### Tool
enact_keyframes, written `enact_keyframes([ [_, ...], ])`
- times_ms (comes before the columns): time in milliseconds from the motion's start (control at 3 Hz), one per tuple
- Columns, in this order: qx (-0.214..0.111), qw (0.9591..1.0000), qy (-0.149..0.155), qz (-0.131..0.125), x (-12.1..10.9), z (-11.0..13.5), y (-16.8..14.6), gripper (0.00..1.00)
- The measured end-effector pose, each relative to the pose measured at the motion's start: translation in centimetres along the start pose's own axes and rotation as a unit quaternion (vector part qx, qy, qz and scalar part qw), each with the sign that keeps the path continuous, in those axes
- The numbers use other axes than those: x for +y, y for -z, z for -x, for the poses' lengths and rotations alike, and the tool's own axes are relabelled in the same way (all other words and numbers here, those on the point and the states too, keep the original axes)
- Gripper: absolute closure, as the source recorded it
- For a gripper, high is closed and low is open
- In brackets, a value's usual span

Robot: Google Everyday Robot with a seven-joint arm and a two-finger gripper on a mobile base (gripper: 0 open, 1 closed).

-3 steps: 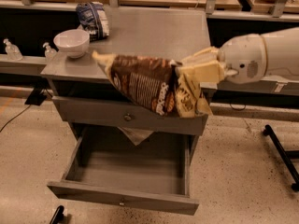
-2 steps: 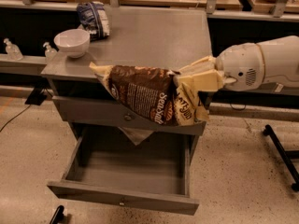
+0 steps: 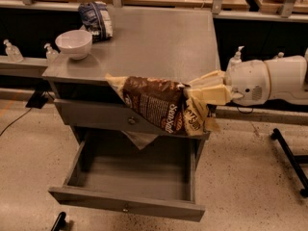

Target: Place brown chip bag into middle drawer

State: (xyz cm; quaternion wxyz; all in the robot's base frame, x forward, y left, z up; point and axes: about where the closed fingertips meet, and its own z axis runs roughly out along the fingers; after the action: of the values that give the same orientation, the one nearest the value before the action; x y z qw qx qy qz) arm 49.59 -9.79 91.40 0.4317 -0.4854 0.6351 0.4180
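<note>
The brown chip bag (image 3: 161, 104) hangs sideways in the air in front of the cabinet's front edge, dark brown half to the left, cream-yellow half to the right. My gripper (image 3: 204, 91) comes in from the right on a white arm and is shut on the bag's cream end. The middle drawer (image 3: 134, 174) is pulled wide open below the bag and its inside is bare. Its front panel carries a small pale knob (image 3: 126, 209).
A white bowl (image 3: 74, 43) and a blue-and-white bag (image 3: 96, 19) sit at the cabinet top's far left. A closed drawer with a darker knob (image 3: 131, 121) is above the open one, with a pale scrap hanging below it. A black stand leg (image 3: 288, 155) is at the right.
The arm and bag have shifted down, and the bag now hangs a little lower over the open drawer.
</note>
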Motion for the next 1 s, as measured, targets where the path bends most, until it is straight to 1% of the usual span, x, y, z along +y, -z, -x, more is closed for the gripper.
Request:
enact_keyframes([
  [333,-0.054,0.9974,-0.022,-0.043,-1.7,-6.4,0.4,1.0],
  [667,-0.1,0.9916,-0.018,-0.079,-3.0,-13.6,1.6,1.0],
  [1000,-0.132,0.9874,-0.041,-0.077,-3.5,-20.4,1.6,1.0],
])
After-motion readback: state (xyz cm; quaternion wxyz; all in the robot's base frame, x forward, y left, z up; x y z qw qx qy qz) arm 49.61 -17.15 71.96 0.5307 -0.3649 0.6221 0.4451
